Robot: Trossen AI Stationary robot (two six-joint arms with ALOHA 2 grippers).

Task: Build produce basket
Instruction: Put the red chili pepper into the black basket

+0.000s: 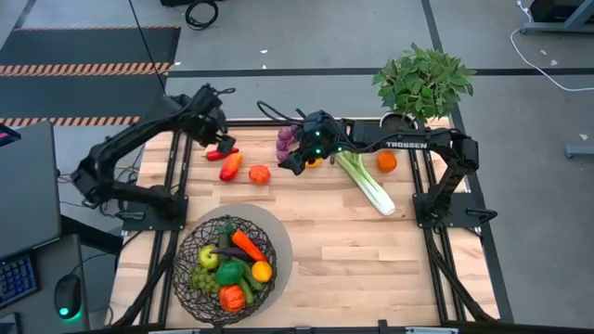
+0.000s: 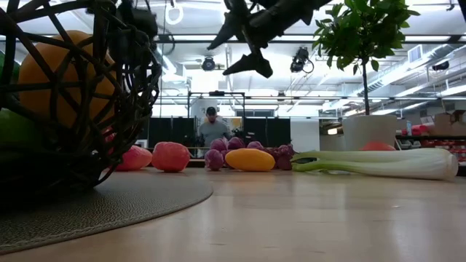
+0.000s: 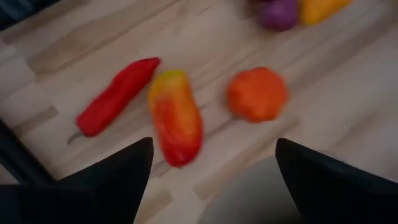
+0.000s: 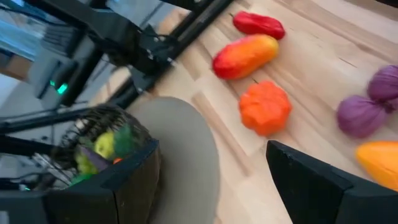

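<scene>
Basket (image 1: pixel 225 270) is sitting approx half filled at the tabletop's (image 1: pixel 371 260) near-left. Your left gripper (image 1: pixel 221 141) is hovering wide open, empty, over the red-orange pepper (image 1: pixel 231 166); right gripper (image 1: pixel 299 160) is hanging open, empty, by purple onions. Tomato (image 1: pixel 259 173), celery (image 1: pixel 367 185), orange (image 1: pixel 386 161) etc. are waiting.

My table (image 1: pixel 371 260): light wood planks. Lying on it: round grey mat (image 1: pixel 278 243) under the wire basket (image 1: pixel 224 271); red pepper (image 1: pixel 221 153), red-yellow pepper (image 1: pixel 231 165) and orange tomato (image 1: pixel 259 173) side by side; purple onions (image 1: pixel 286 141); celery (image 1: pixel 367 184); an orange (image 1: pixel 386 161); white plant pot (image 1: pixel 401 121) at the far edge.
</scene>
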